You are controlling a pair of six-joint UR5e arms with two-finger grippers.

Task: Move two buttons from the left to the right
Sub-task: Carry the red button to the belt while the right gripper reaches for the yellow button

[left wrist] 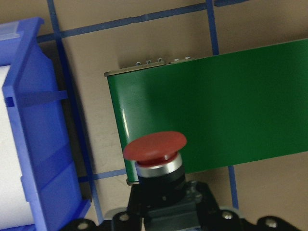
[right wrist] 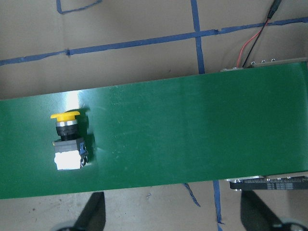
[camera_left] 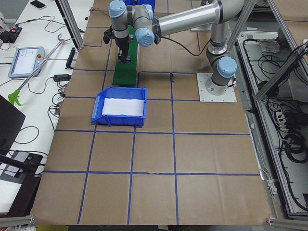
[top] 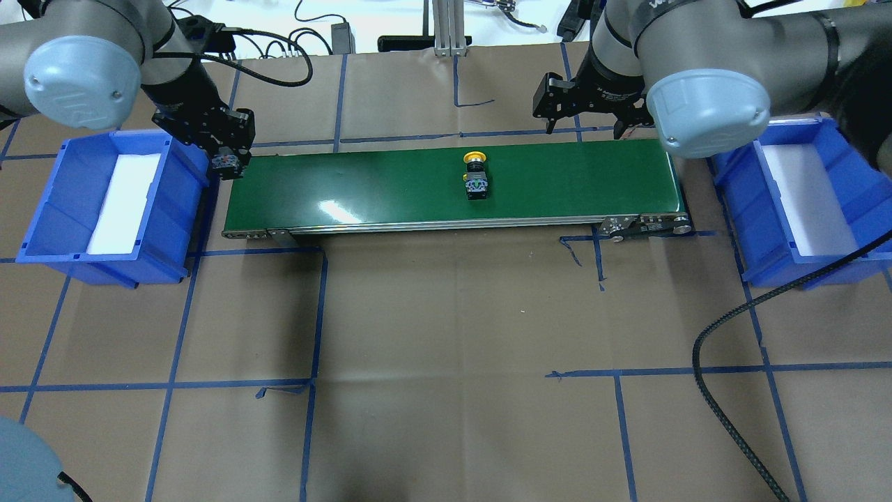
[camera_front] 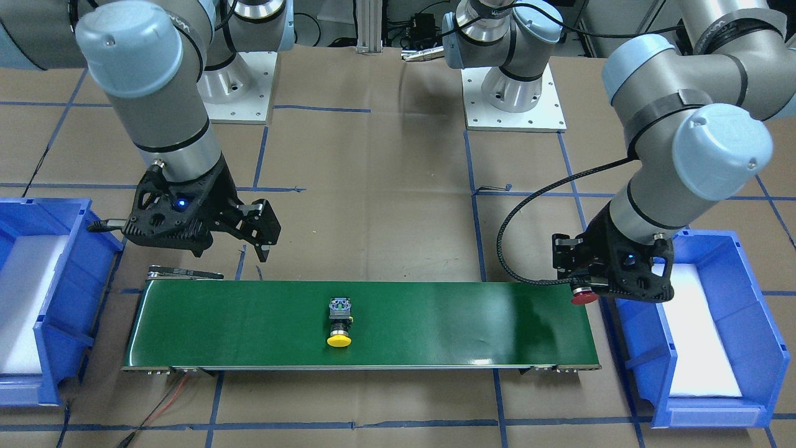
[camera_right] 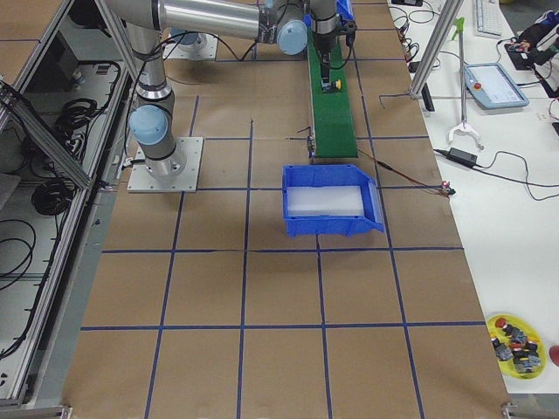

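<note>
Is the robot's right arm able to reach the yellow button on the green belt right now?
Probably yes. The right gripper is open and empty beside the green belt, and the yellow button lies alone mid-belt with nothing covering it or between them.

One yellow-capped button [camera_front: 339, 322], one red-capped button [left wrist: 156, 153] — green belt [camera_front: 448, 323], blue bins [top: 104, 268], brown blue-gridded table [top: 446, 335].

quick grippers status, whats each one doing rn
Left gripper: closed, holding the red button.
Right gripper: open, holding nothing.
</note>
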